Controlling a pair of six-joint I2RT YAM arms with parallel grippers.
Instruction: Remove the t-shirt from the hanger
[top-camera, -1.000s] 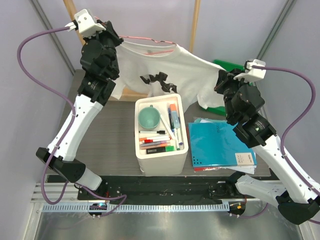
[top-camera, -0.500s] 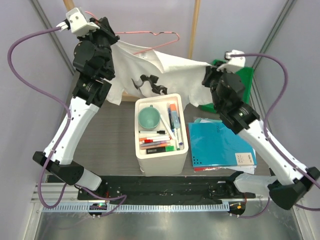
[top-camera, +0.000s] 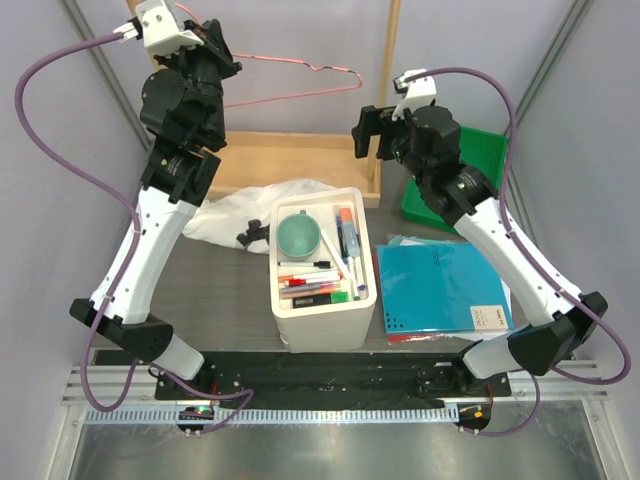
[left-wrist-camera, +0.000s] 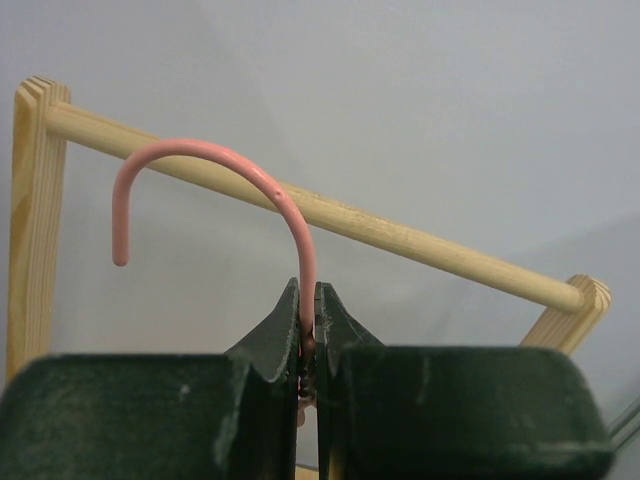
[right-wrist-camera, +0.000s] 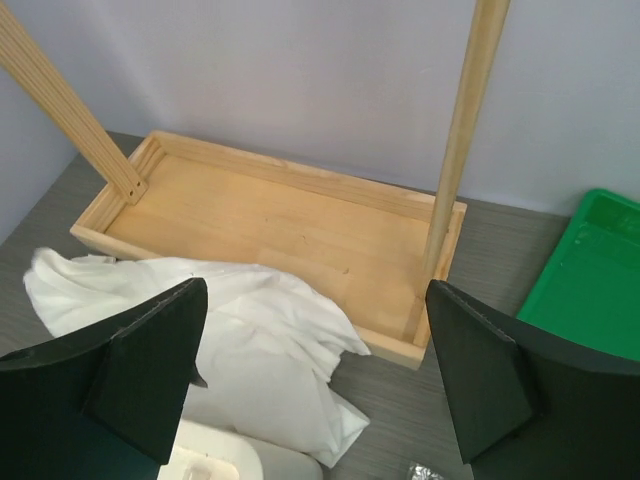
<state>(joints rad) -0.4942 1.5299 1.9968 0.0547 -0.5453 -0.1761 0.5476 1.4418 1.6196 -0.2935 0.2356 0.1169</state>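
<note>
The white t-shirt (top-camera: 240, 215) lies crumpled on the table, left of the white bin and against the front edge of the wooden rack base; it is also in the right wrist view (right-wrist-camera: 250, 350). The bare pink wire hanger (top-camera: 335, 70) hangs in the air at the back. My left gripper (top-camera: 218, 62) is shut on the hanger's neck just below the hook (left-wrist-camera: 270, 190), jaws pinching the wire (left-wrist-camera: 308, 300). My right gripper (top-camera: 364, 132) hovers above the rack base, open and empty (right-wrist-camera: 315, 290), with the t-shirt below and apart from it.
The wooden rack has a base tray (top-camera: 300, 160) and upright poles (top-camera: 390, 50), with its top bar (left-wrist-camera: 400, 235) behind the hook. A white bin (top-camera: 318, 325) of pens and a cup stands mid-table. A blue notebook (top-camera: 440, 285) lies right, and a green tray (top-camera: 480, 150) sits back right.
The t-shirt has come off the hanger and dropped to the table. My right gripper opened, let go of it and swung to the left. The left gripper lifted the hanger slightly.
</note>
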